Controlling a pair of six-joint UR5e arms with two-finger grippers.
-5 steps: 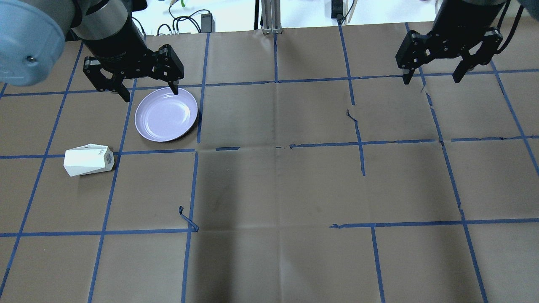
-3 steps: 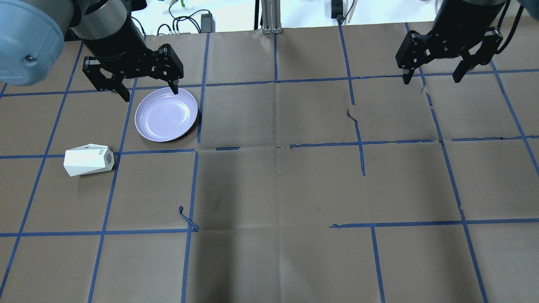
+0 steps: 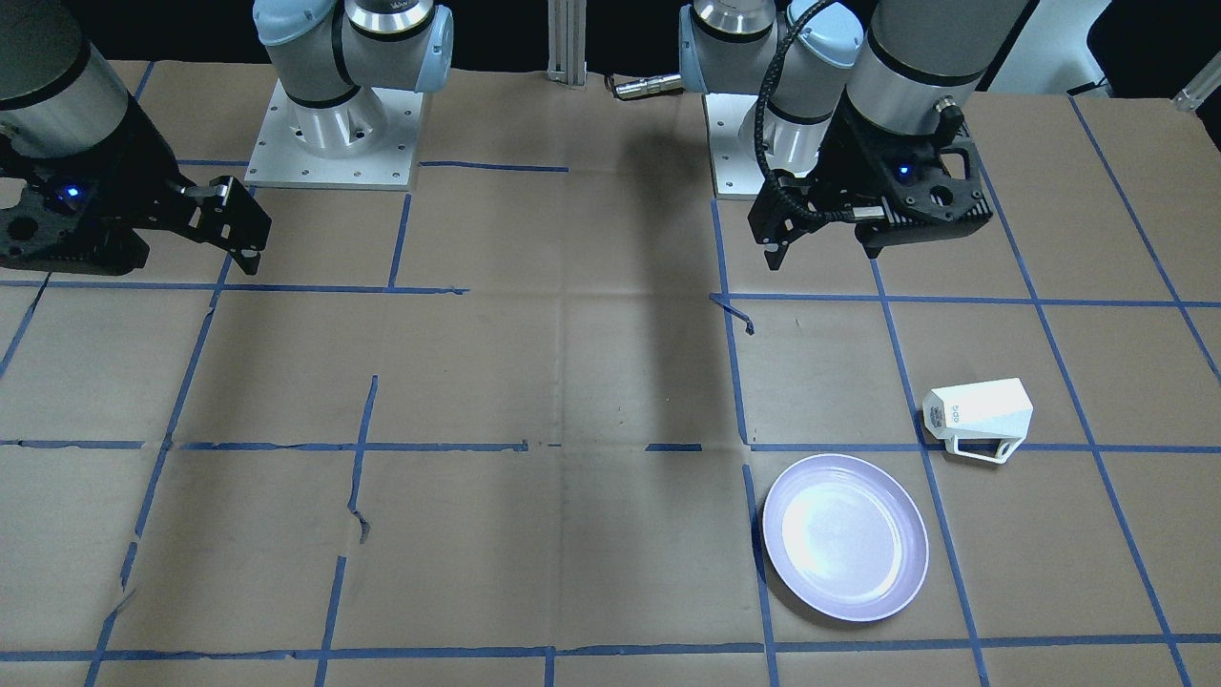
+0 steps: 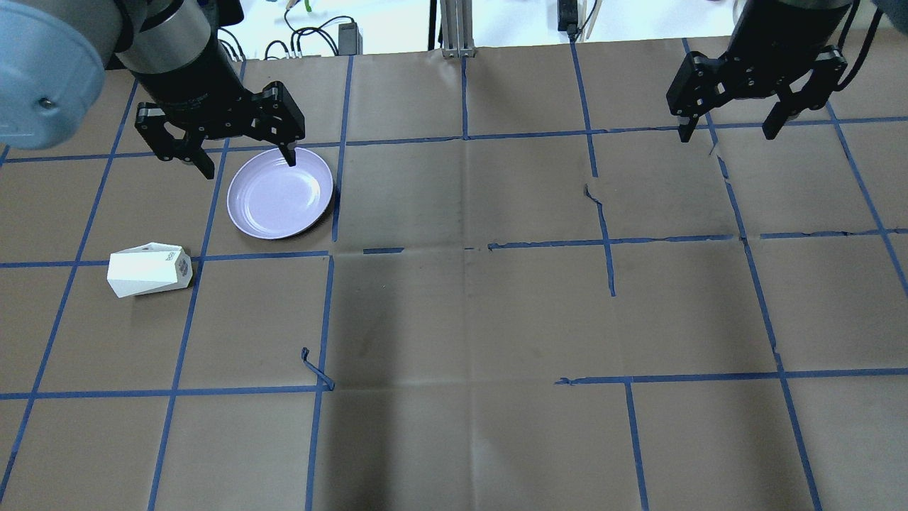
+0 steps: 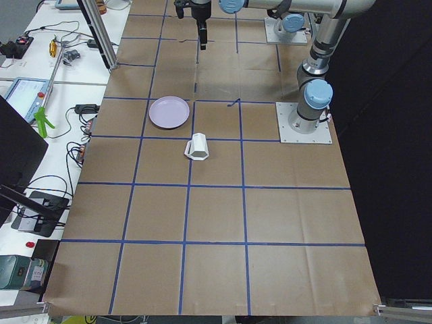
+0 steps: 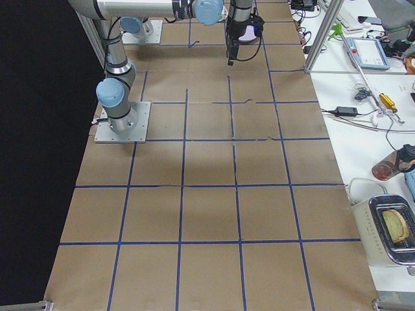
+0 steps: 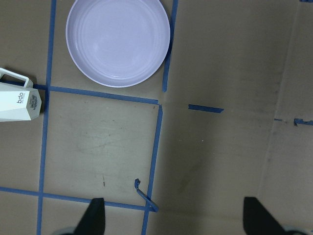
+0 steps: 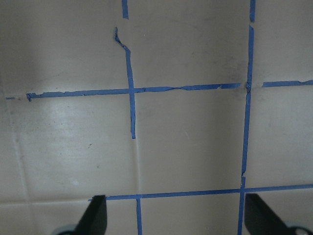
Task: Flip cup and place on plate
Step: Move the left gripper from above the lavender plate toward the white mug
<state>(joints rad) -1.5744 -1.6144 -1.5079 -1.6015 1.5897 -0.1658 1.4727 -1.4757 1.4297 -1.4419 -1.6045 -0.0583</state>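
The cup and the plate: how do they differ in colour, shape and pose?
The cup is white and faceted; the plate is pale lavender and round. The cup lies on its side; the plate sits flat. The cup is narrower than the plate. Both rest on the table, apart.

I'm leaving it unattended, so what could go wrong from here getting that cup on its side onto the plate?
The cup lies on its side, and its tapered, faceted walls may let it slip or twist out of the left gripper, which is open above the table. Its handle, on the side away from the robot, could snag the gripper. The glossy plate sits close by and could get knocked while the cup is turned.
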